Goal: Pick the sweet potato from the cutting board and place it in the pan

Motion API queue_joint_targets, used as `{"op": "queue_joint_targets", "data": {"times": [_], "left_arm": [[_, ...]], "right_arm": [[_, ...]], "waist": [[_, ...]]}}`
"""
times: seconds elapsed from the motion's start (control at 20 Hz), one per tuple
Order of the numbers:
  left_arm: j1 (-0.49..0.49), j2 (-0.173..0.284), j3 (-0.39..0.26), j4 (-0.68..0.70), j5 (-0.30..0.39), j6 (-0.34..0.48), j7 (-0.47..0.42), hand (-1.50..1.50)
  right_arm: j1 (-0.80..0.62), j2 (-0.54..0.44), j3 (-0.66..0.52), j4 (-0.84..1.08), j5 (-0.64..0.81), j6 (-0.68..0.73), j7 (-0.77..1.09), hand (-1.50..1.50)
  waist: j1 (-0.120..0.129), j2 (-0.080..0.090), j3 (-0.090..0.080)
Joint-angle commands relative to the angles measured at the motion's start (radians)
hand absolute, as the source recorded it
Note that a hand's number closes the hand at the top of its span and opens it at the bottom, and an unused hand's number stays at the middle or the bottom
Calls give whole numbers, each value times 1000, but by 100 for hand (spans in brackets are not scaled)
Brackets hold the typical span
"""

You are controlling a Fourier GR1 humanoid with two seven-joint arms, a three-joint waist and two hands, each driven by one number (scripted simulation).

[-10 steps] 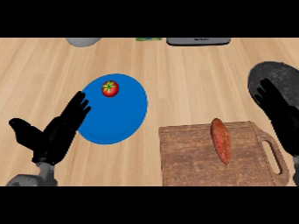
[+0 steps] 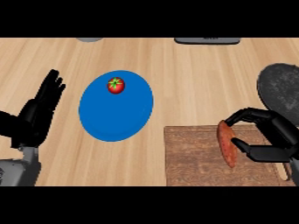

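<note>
Nearest, at the lower right, the right hand [image 2: 276, 139] sits over the cutting board [image 2: 197, 157], fingers [image 2: 244, 115] and thumb curled toward the sweet potato [image 2: 227, 142], w/ the fingertips at its upper end and the thumb tip by its lower half. It looks like a closing grasp around the potato (can't tell if every fingertip is actually touching). The sweet potato lies lengthwise on the board's right part, reddish-orange, tilted slightly, and rests on the wood. The board is brown w/ a handle end partly hidden under the right forearm.

At the lower left, the left hand [image 2: 29, 118] shows near the edge, fingers straight and pointing up, thumb spread out to the side, holding nothing.

Farther in, a blue plate [image 2: 116, 118] lies on the counter [image 2: 178, 70] between the two hands, just left of the board's upper corner but apart from it. A tomato [image 2: 116, 85] w/ a green stem top sits on the plate's far part.

To the right, beyond the right hand, the pan [image 2: 289, 94] is dark and round, cut off by the edge, near the board's far right corner.

Farthest off, a grey round object [image 2: 89, 39] and a dark flat object [image 2: 207, 40] are cut off at the top.
</note>
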Motion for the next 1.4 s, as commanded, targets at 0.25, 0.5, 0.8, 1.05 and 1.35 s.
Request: {"op": "queue_joint_targets", "data": {"times": [0.25,0.5,0.8,1.05,1.35], "left_arm": [[-40,9,40,64,-41,27,-46,0],[-60,25,52,85,-40,7,-33,0],[-98,-44,14,126,-100,52,-61,0],[-103,-30,47,119,-93,14,-30,0],[-118,-22,79,160,-88,-19,-39,0]], "right_arm": [[2,-199,-204,303,228,128,-599,-150],[-98,-409,-203,331,333,253,-601,-150],[-300,-445,-164,332,383,334,-434,-150],[-298,-371,-187,211,453,275,-377,-150],[-418,-279,-151,137,406,387,-146,-150]], "waist": [[-17,0,-5],[-4,-1,-7],[1,-3,-8],[-17,-7,-8],[-11,-6,-9]]}}
